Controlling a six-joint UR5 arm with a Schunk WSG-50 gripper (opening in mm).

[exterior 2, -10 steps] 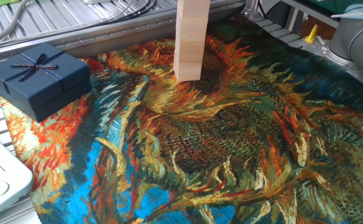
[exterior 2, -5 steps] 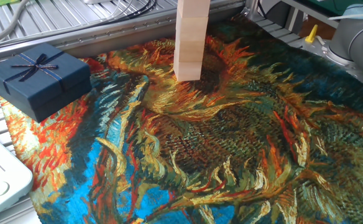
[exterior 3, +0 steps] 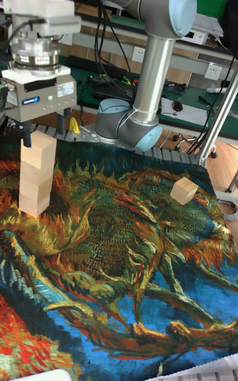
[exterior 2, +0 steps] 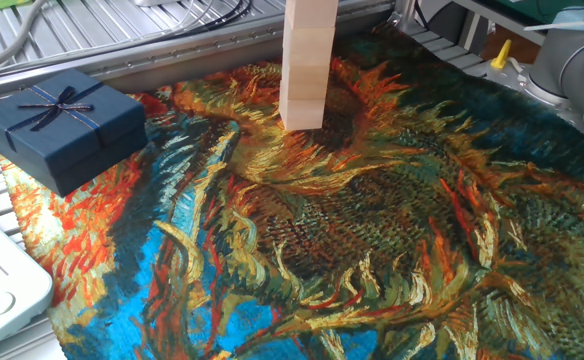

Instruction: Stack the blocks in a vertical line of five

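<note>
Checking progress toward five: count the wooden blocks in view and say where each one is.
5. Four appear stacked in the tower at the left of the tall fixed view, though its seams are faint; one loose block lies on the painted cloth to the right.

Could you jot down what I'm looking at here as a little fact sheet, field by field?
Surface: painted-flower cloth covering the table
Stack: pale wooden blocks piled upright, four visible in the tall view
Loose block: one more cube lying apart on the cloth
Gripper: around the stack's top block, fingers at its sides; grip unclear
Other item: dark blue gift box with ribbon, at the cloth's edge
</note>
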